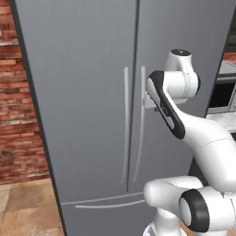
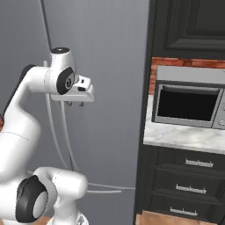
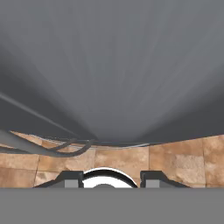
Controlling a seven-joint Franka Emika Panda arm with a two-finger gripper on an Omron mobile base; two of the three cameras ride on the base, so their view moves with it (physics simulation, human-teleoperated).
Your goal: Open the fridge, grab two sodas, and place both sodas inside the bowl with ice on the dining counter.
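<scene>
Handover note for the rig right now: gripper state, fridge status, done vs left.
Gripper: fingers point down, up at the fridge's right door, by its handle; holding nothing; open, going by the spread fingertips in the hand view.
Fridge: both doors shut, bottom drawer shut.
Done: arm brought to the handles.
Left: grip the handle, pull the door open, take the two sodas, carry both to the ice bowl on the dining counter.
</scene>
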